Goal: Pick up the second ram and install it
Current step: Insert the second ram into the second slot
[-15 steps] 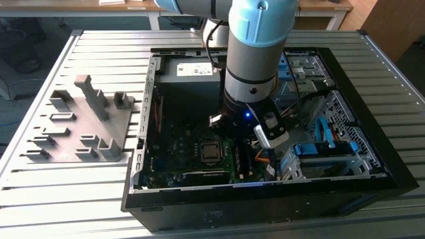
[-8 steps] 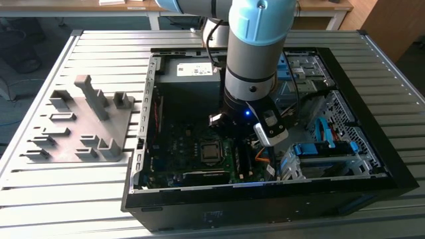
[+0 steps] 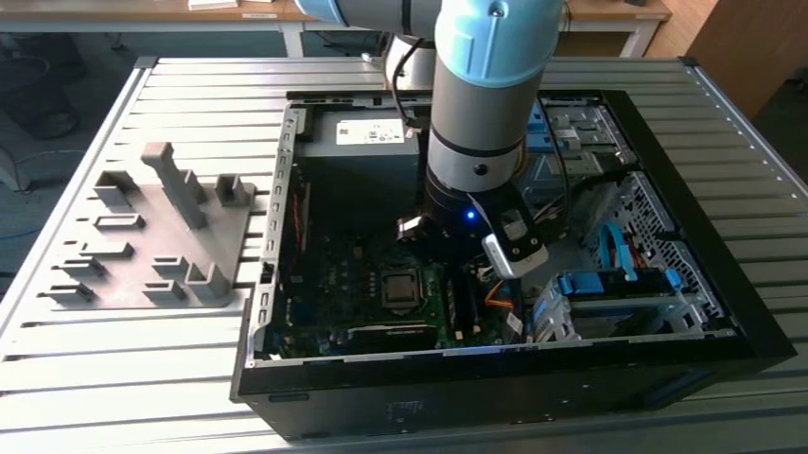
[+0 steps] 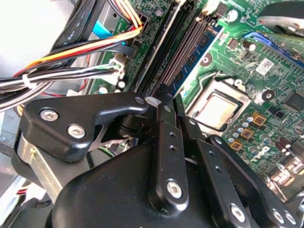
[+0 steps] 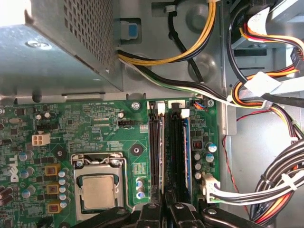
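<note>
Two slots point(image 5: 154, 152) run side by side on the board point(image 5: 95, 128), between the processor socket point(image 5: 97, 190) and the cables point(image 5: 266, 185), and my fingers point(image 4: 166, 142) stand over their near end, deep in the case point(image 3: 707, 331). They are narrow, almost together, and as far as I can judge they pinch the top edge of the ram point(image 5: 166, 156), which stands on edge in line with the slot nearer the socket. Whether it is fully down I cannot tell; the white latches point(image 5: 160, 108) at the far end look tipped outward.

My grip sits at one end, not the middle. Pressing from here could drive the near end in while the far end rides high, so the ram would tilt and jam, or one latch would catch and the other not. If the notch and key do not line up, force would go into the board and flex it. A thin edge held between narrow fingers could also slip sideways and let me scrape the neighbouring slot.

Cables lie just beside the slots, toward the exterior view's right. Any sideways drift could snag them or push a wire under the ram. On the surface point(image 3: 114, 378), well apart at the exterior view's left, the grey holder point(image 3: 165, 236) plays no part
</note>
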Motion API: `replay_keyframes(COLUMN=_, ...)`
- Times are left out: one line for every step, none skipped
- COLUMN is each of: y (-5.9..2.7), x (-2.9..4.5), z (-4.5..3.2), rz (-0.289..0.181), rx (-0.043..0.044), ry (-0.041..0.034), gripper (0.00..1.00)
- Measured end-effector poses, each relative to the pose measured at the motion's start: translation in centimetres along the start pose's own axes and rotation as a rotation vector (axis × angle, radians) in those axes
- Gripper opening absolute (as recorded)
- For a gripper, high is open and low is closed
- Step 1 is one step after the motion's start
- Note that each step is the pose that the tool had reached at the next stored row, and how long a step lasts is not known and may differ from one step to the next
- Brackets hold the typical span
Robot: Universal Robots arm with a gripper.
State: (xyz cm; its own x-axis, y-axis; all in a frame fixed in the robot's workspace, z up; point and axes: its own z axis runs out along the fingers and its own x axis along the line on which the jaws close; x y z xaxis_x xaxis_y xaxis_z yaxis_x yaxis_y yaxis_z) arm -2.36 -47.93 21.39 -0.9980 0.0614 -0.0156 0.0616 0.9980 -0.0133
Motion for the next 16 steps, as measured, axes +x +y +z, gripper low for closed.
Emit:
replay_keyframes(y=0.00, x=-0.01, z=0.00, rz=0.000, rx=0.0005, ry=0.0000, gripper=0.14)
replay_keyframes(y=0.00, x=-0.01, z=0.00, rz=0.000, rx=0.0008, ry=0.0000, gripper=0.14)
replay_keyframes(y=0.00, x=-0.02, z=0.00, rz=0.000, rx=0.0014, ry=-0.0001, gripper=0.14)
replay_keyframes(y=0.00, x=-0.03, z=0.00, rz=-0.001, rx=0.0018, ry=-0.0001, gripper=0.14)
replay_keyframes(y=0.00, x=-0.03, z=0.00, rz=-0.002, rx=0.0022, ry=-0.0002, gripper=0.14)
replay_keyframes(y=0.00, x=-0.04, z=0.00, rz=-0.004, rx=0.0027, ry=-0.0003, gripper=0.14)
replay_keyframes(y=0.00, x=-0.04, z=-0.04, rz=-0.005, rx=0.0032, ry=-0.0003, gripper=0.14)
replay_keyframes(y=0.00, x=-0.04, z=-0.06, rz=-0.006, rx=0.0034, ry=-0.0003, gripper=0.14)
replay_keyframes(y=0.00, x=-0.05, z=-0.06, rz=-0.007, rx=0.0033, ry=-0.0004, gripper=0.14)
replay_keyframes(y=0.00, x=-0.08, z=-0.06, rz=-0.008, rx=0.0033, ry=-0.0004, gripper=0.14)
replay_keyframes(y=0.01, x=-0.13, z=-0.06, rz=-0.010, rx=0.0035, ry=-0.0001, gripper=0.14)
replay_keyframes(y=0.01, x=-0.21, z=-0.07, rz=-0.012, rx=0.0038, ry=0.0009, gripper=0.14)
replay_keyframes(y=0.01, x=-0.28, z=-0.08, rz=-0.015, rx=0.0040, ry=0.0022, gripper=0.14)
replay_keyframes(y=0.01, x=-0.34, z=-0.07, rz=-0.017, rx=0.0040, ry=0.0032, gripper=0.14)
replay_keyframes(y=0.02, x=-0.37, z=-0.07, rz=-0.019, rx=0.0040, ry=0.0038, gripper=0.14)
replay_keyframes(y=0.02, x=-0.42, z=-0.06, rz=-0.021, rx=0.0041, ry=0.0046, gripper=0.14)
